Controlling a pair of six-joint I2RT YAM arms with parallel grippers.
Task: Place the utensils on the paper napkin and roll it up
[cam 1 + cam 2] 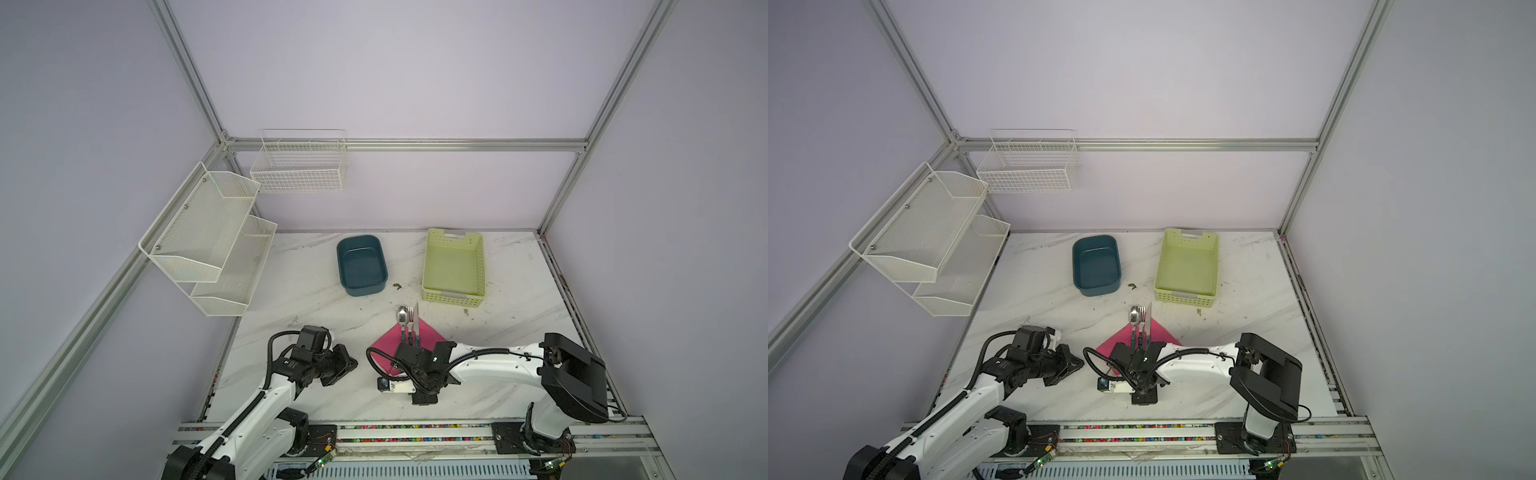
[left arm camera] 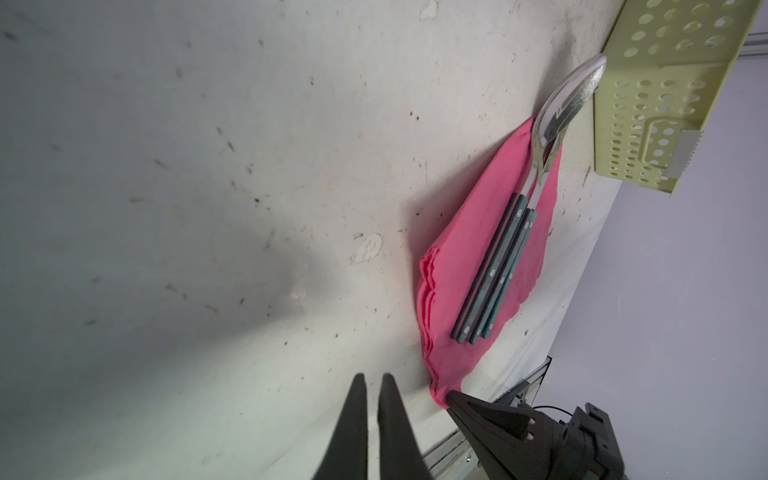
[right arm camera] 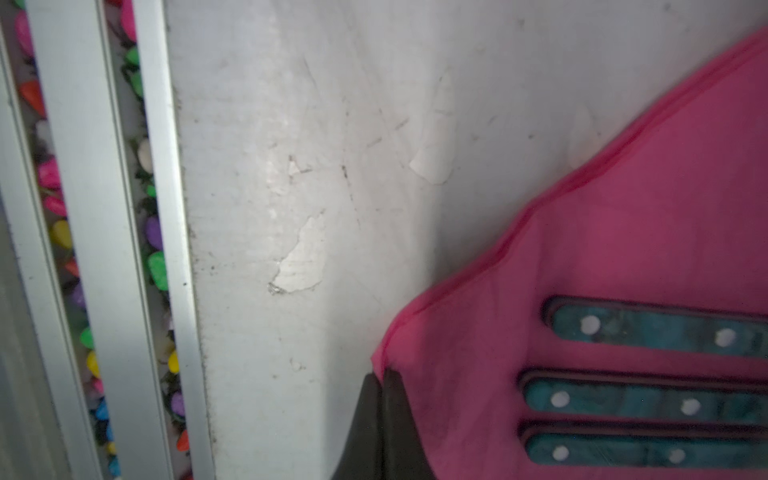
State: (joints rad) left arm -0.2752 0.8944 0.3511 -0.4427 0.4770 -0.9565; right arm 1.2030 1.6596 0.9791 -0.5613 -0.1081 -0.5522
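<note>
Right pincer (image 3: 380,374) clamped on a corner of the napkin (image 1: 432,334), with the utensils (image 2: 494,270) lying on top.

I see the pink napkin flat on the worktop (image 1: 291,291), turned like a diamond in both top views, in front of the green basket (image 1: 453,297) and to the right of the teal tub (image 1: 363,289). Spoon (image 1: 402,316), fork (image 1: 409,311) and knife (image 1: 416,318) lie side by side along its middle. Their teal handles are on the paper and their metal heads reach past the far corner toward the basket. In the right wrist view the right pincer's fingers (image 3: 365,415) are pressed together with the napkin's near corner between their tips. The left pincer (image 2: 372,378) sits over bare worktop just left of the napkin, fingers nearly together with only a thin slit between them, holding nothing.
</note>
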